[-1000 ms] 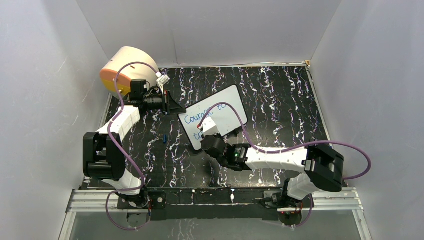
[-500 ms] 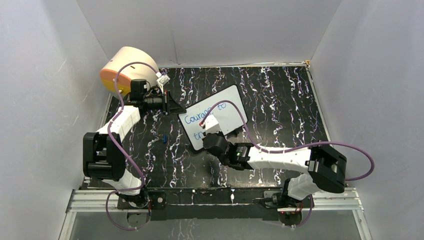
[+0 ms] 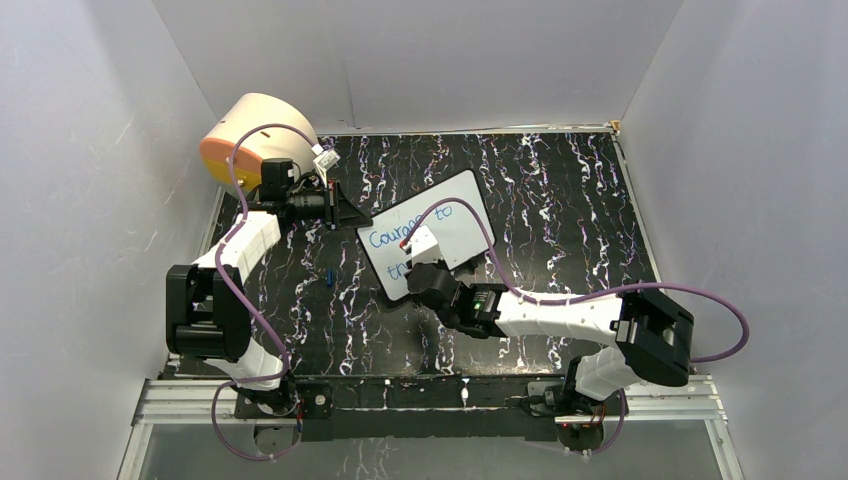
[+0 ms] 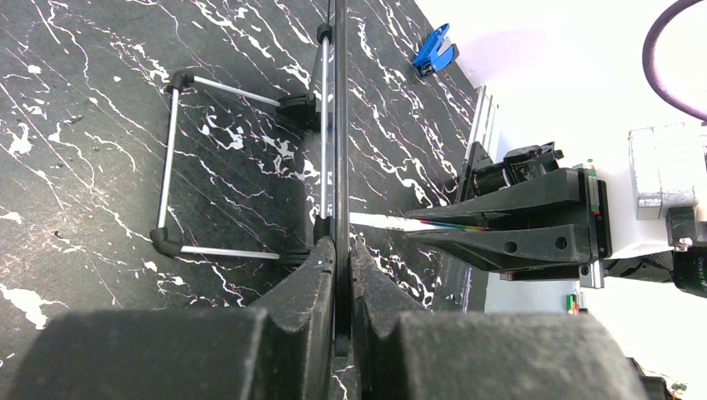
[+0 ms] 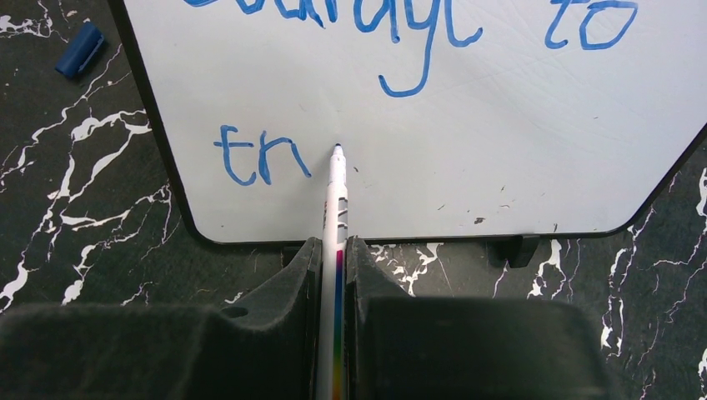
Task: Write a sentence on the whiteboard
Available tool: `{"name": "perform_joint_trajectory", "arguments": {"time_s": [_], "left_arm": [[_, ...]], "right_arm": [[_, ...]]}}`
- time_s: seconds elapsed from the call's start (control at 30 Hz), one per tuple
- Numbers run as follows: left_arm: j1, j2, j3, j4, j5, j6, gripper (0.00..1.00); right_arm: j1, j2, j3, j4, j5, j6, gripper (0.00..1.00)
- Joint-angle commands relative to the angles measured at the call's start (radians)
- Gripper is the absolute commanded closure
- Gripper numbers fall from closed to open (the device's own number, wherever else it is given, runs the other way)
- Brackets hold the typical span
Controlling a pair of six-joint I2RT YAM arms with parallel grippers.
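The whiteboard [image 3: 455, 215] stands tilted on the black marbled table, pale with a thin black rim [image 5: 158, 150]. The sentence [image 5: 400, 21] in blue reads "Courage to", with "th" [image 5: 258, 158] begun on the second line. My right gripper [image 5: 335, 250] is shut on a white marker [image 5: 337, 196] whose blue tip is at the board face just right of "th". In the top view that right gripper [image 3: 420, 262] is over the board's near edge. My left gripper [image 4: 340, 246] is shut on the whiteboard's edge [image 4: 340, 125], at the board's left side in the top view [image 3: 340, 210].
A blue marker cap [image 3: 329, 276] lies on the table left of the board, also seen as the cap [image 5: 80, 48] from the right wrist. A wire stand [image 4: 171, 158] props the board from behind. A cream-and-orange drum [image 3: 250, 135] sits at the back left corner. White walls enclose the table.
My right gripper has shifted slightly up and right over the board with the marker. The left arm and the board have not moved.
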Motion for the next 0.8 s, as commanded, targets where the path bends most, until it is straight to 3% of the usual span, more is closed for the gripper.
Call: {"name": "perform_joint_trajectory", "arguments": {"time_s": [0.0,0.77], "left_arm": [[-0.010,0.023,-0.007,-0.057,-0.080,0.028,1.00],[-0.010,0.024,-0.002,-0.057,-0.079,0.028,1.00]], "right_arm": [[-0.007,-0.007,0.014,0.063,0.011,-0.011,1.00],[-0.012,0.068,0.070,-0.104,-0.144,0.030,1.00]]}}
